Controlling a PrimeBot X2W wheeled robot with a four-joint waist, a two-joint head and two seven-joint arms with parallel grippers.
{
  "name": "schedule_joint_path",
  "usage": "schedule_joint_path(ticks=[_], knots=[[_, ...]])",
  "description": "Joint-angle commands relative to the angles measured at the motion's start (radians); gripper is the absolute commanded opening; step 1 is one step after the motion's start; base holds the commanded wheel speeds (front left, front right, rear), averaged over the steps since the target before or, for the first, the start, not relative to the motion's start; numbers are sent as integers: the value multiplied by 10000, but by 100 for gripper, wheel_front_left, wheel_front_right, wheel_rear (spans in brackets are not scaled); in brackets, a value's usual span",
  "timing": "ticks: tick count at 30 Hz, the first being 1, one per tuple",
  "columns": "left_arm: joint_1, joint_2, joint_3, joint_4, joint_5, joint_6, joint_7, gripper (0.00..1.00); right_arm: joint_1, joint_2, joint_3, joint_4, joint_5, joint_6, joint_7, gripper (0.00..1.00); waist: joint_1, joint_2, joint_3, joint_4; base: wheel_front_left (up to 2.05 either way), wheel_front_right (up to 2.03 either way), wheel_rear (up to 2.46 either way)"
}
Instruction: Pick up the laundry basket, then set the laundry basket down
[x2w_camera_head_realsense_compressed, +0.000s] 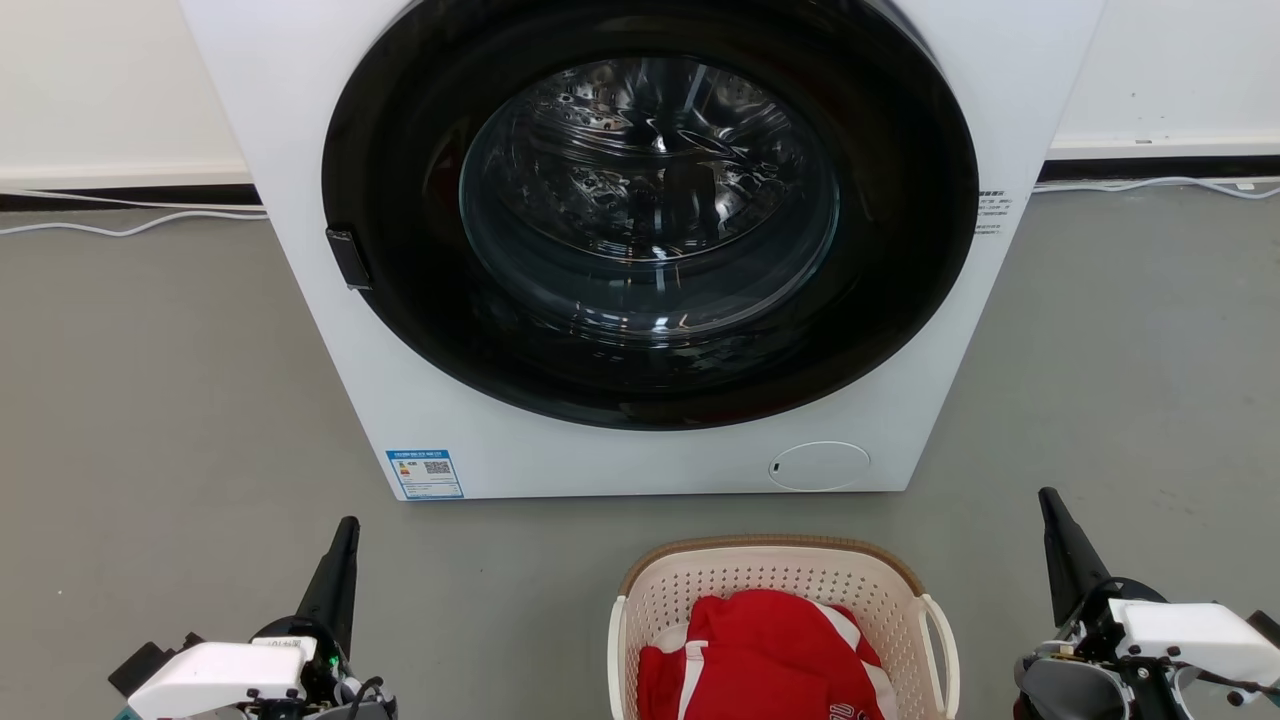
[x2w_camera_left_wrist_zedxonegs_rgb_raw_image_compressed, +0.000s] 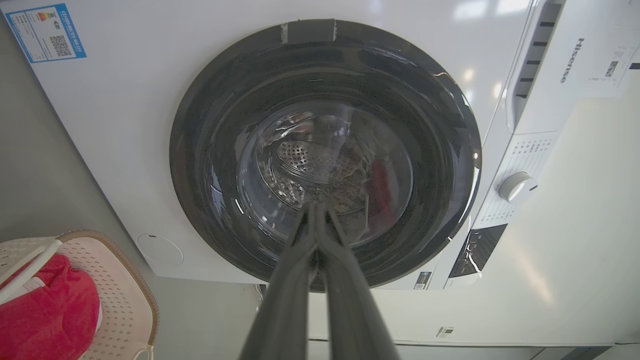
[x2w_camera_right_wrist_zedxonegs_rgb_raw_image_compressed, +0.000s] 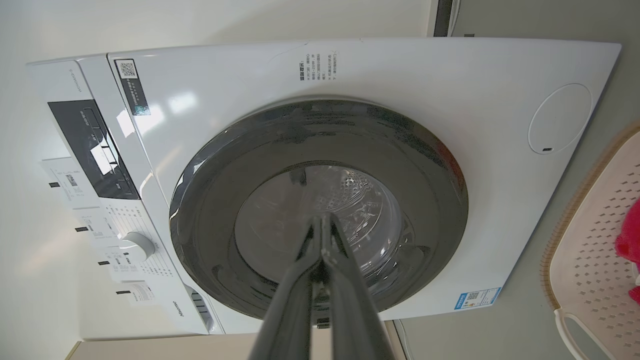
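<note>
Head view: the pick-up hasn't started imo. The laundry basket (x2w_camera_head_realsense_compressed: 770, 578) sits on the floor in front of the washing machine (x2w_camera_head_realsense_compressed: 640, 465) with its near half cut off, and the left gripper (x2w_camera_head_realsense_compressed: 347, 530) and right gripper (x2w_camera_head_realsense_compressed: 1050, 502) wait either side, pinched shut on nothing. Left wrist view: closed fingers point at the drum door, so next they'd need to open and swing in to the loop handles. Right wrist view: same deal, only a basket corner and a bit of handle show.

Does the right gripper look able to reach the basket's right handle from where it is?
Probably yes: the right gripper sits beside the basket, its right handle faces that side, and just floor lies between. The gripper is shut, so it must open first.
</note>
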Motion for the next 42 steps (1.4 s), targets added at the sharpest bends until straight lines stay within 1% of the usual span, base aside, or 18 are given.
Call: schedule_joint_path(ticks=[1,25,26,31,34,38,42], knots=[[-553,133,300,-289,-53,-73,60,0,-346,-33,179,-296,68,2,75,0,0,-1,0,0,0,0,0],[-553,133,300,-289,-53,-73,60,0,-346,-33,179,-296,68,2,75,0,0,-1,0,0,0,0,0],[-1,0,0,2,0,0,-1,100,-1,0,1,2,0,0,0,100,0,-1,0,0,0,0,0],[101,-51,-66,206,15,0,-98,100,137,25,70,145,0,2,-37,100,2,-1,14,-2,0,0,0],[80,-45,-147,126,35,-2,-217,100,136,24,134,30,-4,2,-118,100,23,-1,-5,-5,0,0,0],[71,-39,-207,46,107,-5,-334,100,146,22,216,-88,-33,2,-192,100,3,-1,17,-9,0,0,0],[49,-35,-254,-5,188,-6,-423,100,141,16,278,-171,-69,2,-262,100,1,-1,29,-10,0,0,0]])
